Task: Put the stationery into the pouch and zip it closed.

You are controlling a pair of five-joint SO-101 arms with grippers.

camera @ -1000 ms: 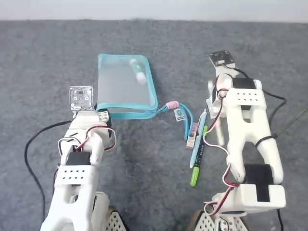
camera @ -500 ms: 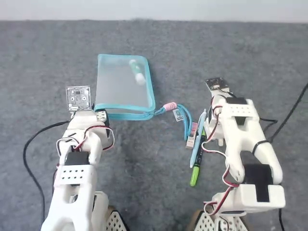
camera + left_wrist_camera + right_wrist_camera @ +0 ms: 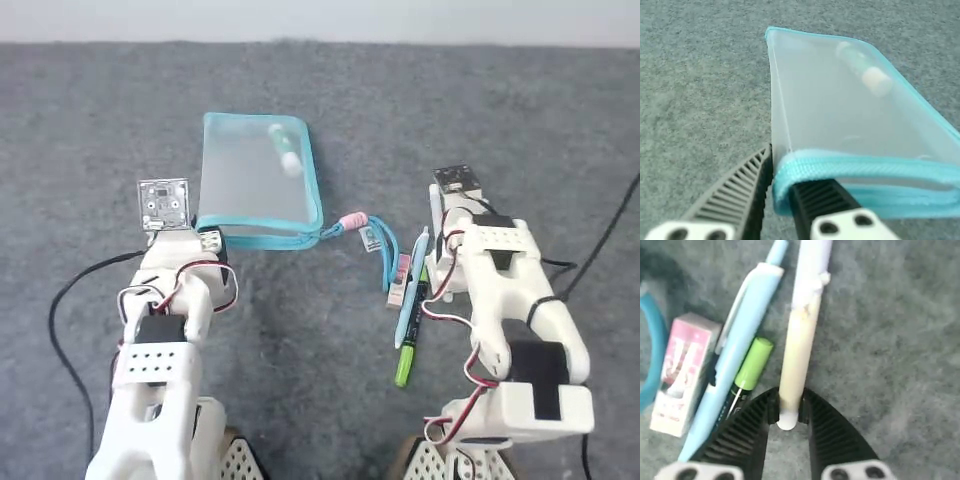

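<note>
**Gripping a pen on the right, pinching the pouch on the left**

The right gripper (image 3: pixel 787 407) is holding the end of a cream and lilac pen (image 3: pixel 800 330), with its jaws closed narrowly on the barrel. The rest of the pen is pointing away from the jaws over the grey mat (image 3: pixel 300 350). I cannot tell whether it is touching the mat. In the high view the pen (image 3: pixel 435 210) is showing just beside the right arm's wrist camera, to the right of the other stationery.

A blue pen (image 3: pixel 735 340) is lying just beside the held pen, nearly parallel to it. A green marker (image 3: pixel 747 370) is lying against the blue pen, and a pink eraser (image 3: pixel 677 375) is sitting on the blue pen's far side. From above, these three are lying together between the two arms, near the pouch's teal strap (image 3: pixel 385 240).

The left gripper (image 3: pixel 777 175) is pinching the teal zip edge of the pouch (image 3: pixel 840 125) at its near corner, with its jaws closed on the fabric. The pouch is ahead of the left arm with its near edge held up off the mat, and its clear side is facing up. A pale tube (image 3: pixel 862 70) with a white cap is lying inside it, near the far end. A pink zip pull (image 3: pixel 352 220) is sitting at the pouch's right corner, where the strap is trailing off towards the eraser.
</note>
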